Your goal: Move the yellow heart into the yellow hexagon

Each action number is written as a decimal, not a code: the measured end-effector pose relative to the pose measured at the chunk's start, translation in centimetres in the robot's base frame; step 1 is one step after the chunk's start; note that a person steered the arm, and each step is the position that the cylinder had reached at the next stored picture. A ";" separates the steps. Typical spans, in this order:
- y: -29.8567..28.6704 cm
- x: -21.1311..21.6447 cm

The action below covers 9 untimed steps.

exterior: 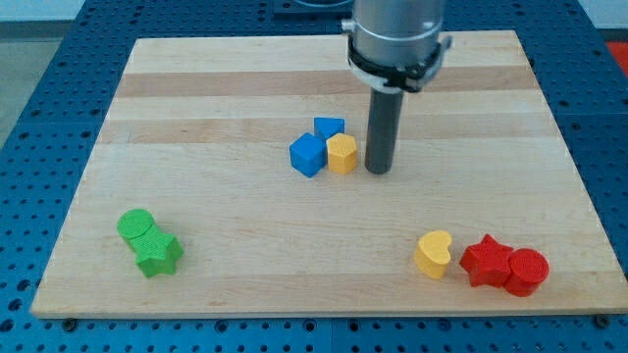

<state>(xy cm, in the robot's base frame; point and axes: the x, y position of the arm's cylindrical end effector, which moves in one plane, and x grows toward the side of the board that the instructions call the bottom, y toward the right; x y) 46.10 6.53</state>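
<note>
Currently approach step: tip [378,171] beside yellow hexagon [341,154], far from yellow heart [433,254]. No jaws, nothing held. Next: circle behind heart.

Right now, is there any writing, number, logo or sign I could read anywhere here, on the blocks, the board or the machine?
None: no word, number, brand or sign can be read anywhere in the camera view.
Blocks such as the yellow heart and yellow hexagon: plain coloured faces, no marks.
Wooden board: only wood grain.
Rod above my tip, just to the view's right of the hexagon: plain and dark, no label.
</note>
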 end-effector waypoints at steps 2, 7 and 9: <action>-6.6 8.1; 4.4 15.7; 6.4 13.8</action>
<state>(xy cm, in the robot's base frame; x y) 59.88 12.90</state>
